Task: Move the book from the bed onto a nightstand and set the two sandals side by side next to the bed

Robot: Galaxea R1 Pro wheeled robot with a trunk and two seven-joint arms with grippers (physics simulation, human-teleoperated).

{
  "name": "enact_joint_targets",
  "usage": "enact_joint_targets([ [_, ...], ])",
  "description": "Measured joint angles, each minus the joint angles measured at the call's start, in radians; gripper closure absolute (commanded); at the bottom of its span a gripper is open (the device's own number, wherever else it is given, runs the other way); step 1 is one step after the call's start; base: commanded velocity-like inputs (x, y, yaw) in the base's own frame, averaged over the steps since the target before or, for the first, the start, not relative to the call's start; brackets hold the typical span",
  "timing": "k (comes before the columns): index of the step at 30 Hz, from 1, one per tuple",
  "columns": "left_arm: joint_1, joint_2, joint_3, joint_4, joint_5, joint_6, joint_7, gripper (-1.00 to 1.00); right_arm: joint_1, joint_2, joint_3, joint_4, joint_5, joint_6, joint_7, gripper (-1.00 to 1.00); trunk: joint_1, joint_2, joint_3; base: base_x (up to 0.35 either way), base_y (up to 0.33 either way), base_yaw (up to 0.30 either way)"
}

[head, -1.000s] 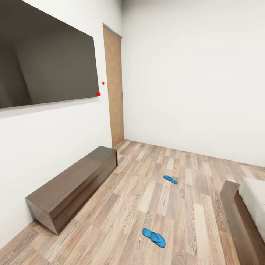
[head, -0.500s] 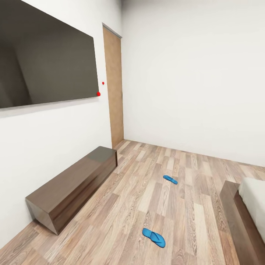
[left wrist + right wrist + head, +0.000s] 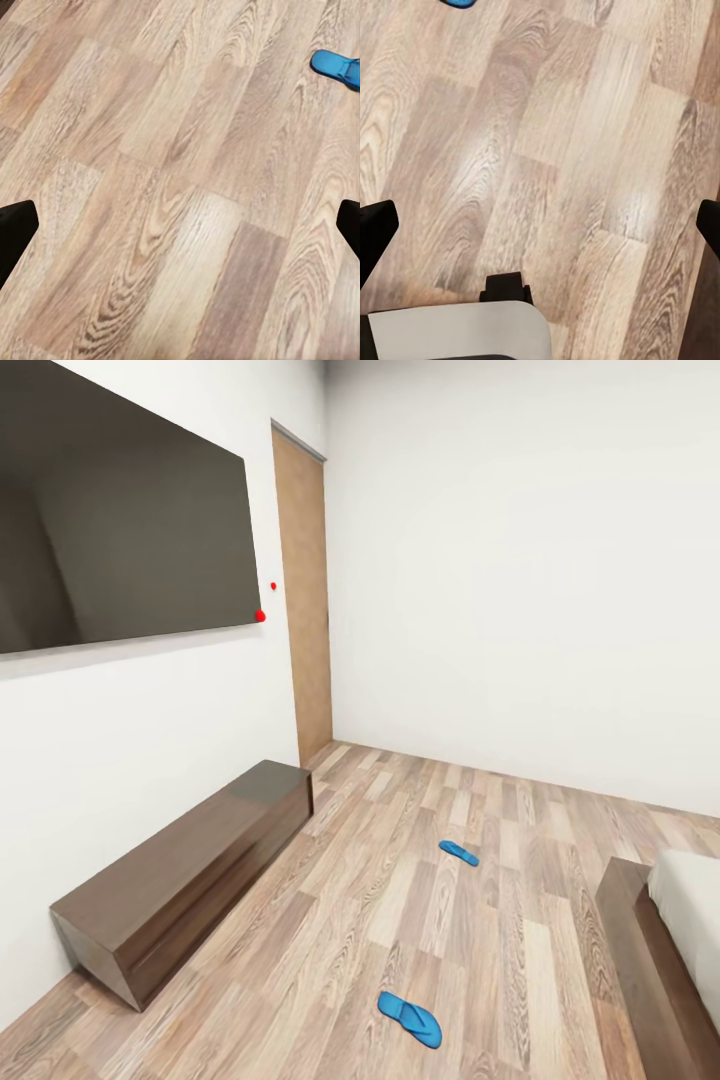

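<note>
Both grippers spread wide over bare wood-plank floor [image 3: 400, 900], holding nothing.
Left gripper [image 3: 180, 225] and right gripper [image 3: 540, 225] hang apart from the bright blue flip-flop sandals: near one [image 3: 409, 1019], far one [image 3: 459, 853], separated, left of the dark-framed bed [image 3: 640, 950].

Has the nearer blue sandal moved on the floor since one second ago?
No. The nearer sandal and the bench both shift left together in the head view, so the camera moved; the sandal lies on the same planks.
</note>
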Motion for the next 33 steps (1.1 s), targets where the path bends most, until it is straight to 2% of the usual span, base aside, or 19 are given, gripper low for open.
enact_joint_targets([
  [8,0.000,0.000,0.000,0.000,0.000,0.000,0.000,-1.00,0.000,-0.002,0.000,0.000,0.000,0.000,0.000,-1.00,0.000,0.000,0.000,0.013,-0.004,0.000],
  [18,0.000,0.000,0.000,0.000,0.000,0.001,0.000,-1.00,0.000,-0.003,0.000,0.000,0.000,0.000,0.000,-1.00,0.000,0.000,0.000,0.177,-0.103,0.000],
  [28,0.000,0.000,0.000,0.000,0.000,0.000,0.000,-1.00,0.000,-0.003,0.001,0.000,0.000,0.000,0.000,-1.00,0.000,0.000,0.000,0.014,-0.007,0.001],
  [33,0.000,0.000,0.000,0.000,0.000,0.001,0.000,-1.00,0.000,-0.002,-0.001,0.000,0.000,0.000,0.000,-1.00,0.000,0.000,0.000,0.001,0.000,0.138],
])
